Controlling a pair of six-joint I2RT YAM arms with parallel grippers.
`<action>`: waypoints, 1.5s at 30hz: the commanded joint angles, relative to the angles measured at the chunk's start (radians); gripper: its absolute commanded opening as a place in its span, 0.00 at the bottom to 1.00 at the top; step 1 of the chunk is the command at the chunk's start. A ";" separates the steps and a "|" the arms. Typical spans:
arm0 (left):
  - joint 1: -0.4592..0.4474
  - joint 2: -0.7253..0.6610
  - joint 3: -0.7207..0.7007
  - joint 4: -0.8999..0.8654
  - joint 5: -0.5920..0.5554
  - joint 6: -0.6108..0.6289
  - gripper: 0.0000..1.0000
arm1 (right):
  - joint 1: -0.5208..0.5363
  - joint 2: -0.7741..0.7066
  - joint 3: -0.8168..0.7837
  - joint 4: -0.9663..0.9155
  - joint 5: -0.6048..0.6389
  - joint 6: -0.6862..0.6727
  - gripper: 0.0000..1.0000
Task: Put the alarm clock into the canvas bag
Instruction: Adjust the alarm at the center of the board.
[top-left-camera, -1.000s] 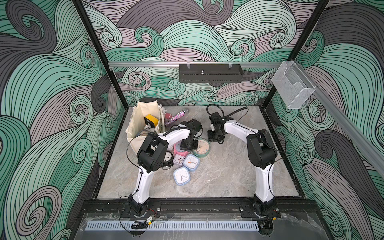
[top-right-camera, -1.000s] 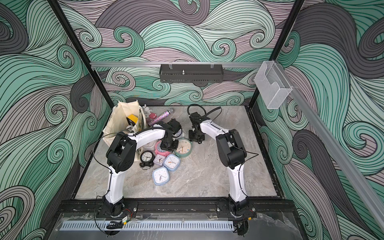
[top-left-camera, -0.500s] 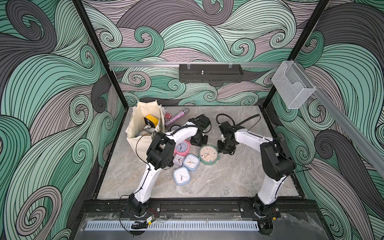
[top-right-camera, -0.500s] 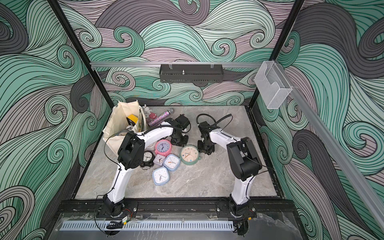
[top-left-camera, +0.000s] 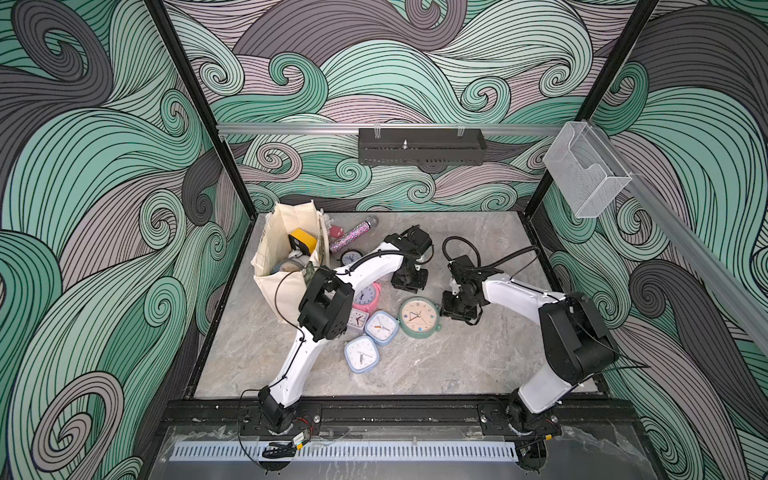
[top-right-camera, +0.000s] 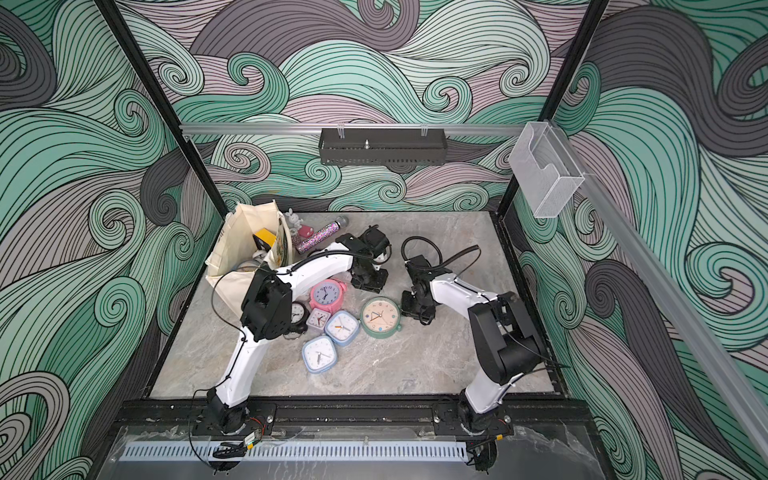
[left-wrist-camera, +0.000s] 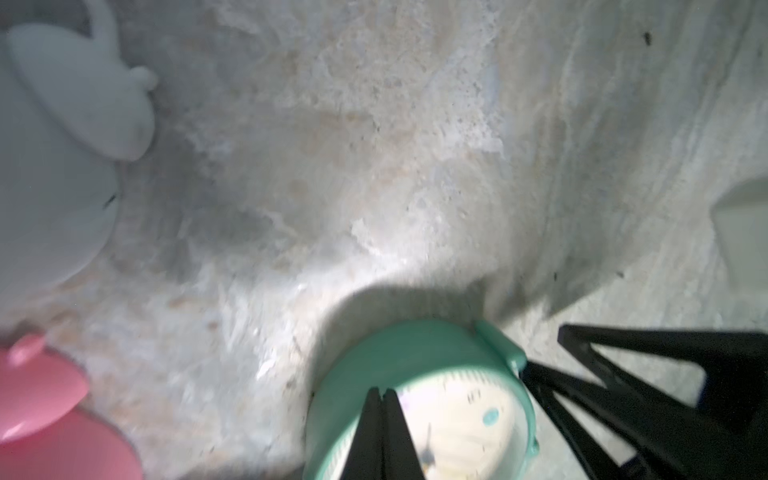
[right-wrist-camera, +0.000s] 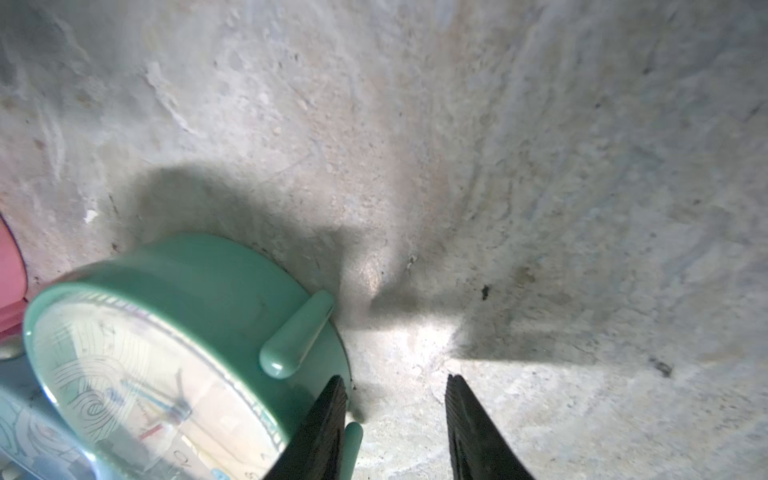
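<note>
alarm clock with the round mint green case (top-left-camera: 419, 318) lies face up on the grey stone worktop (top-left-camera: 478, 365), its cream dial showing in both top views (top-right-camera: 380, 316), outside the canvas bag (top-left-camera: 272, 299) and apart from it. the bag stands open near the far left corner of the worktop, with a yellow and black item (top-left-camera: 301, 240) and other things already inside. between the bag and the green clock sits a cluster of other clocks: a pink one with twin bells (top-left-camera: 365, 297), two pale blue squarish ones (top-left-camera: 380, 328) (top-left-camera: 360, 354) and a small white one (top-left-camera: 357, 319); the nearer blue clock is just beside the green one. a glittery tube (top-left-camera: 352, 235) lies behind, next to the bag. the left gripper (top-left-camera: 409, 284) points down just behind the green clock; in the left wrist view its fingers (left-wrist-camera: 381, 392) are pressed together on nothing, their tips in front of the dial, and i cannot tell whether they touch it. the right gripper (top-left-camera: 457, 311) sits low on the clock's right side; in the right wrist view its jaws (right-wrist-camera: 395, 380) are partly spread with only bare worktop between them, one finger (right-wrist-camera: 328, 415) close against the green rim (right-wrist-camera: 187, 282) beside a small green foot. neither gripper holds the clock.
</note>
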 joint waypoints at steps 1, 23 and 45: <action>-0.009 -0.203 -0.149 -0.031 0.015 0.022 0.00 | -0.015 -0.020 0.041 -0.007 0.023 -0.017 0.43; -0.152 -0.294 -0.623 0.286 0.067 -0.110 0.00 | -0.037 0.205 0.283 -0.088 0.065 -0.078 0.54; -0.098 -0.125 -0.411 0.198 -0.109 -0.130 0.00 | -0.045 0.152 0.170 -0.099 0.088 -0.099 0.51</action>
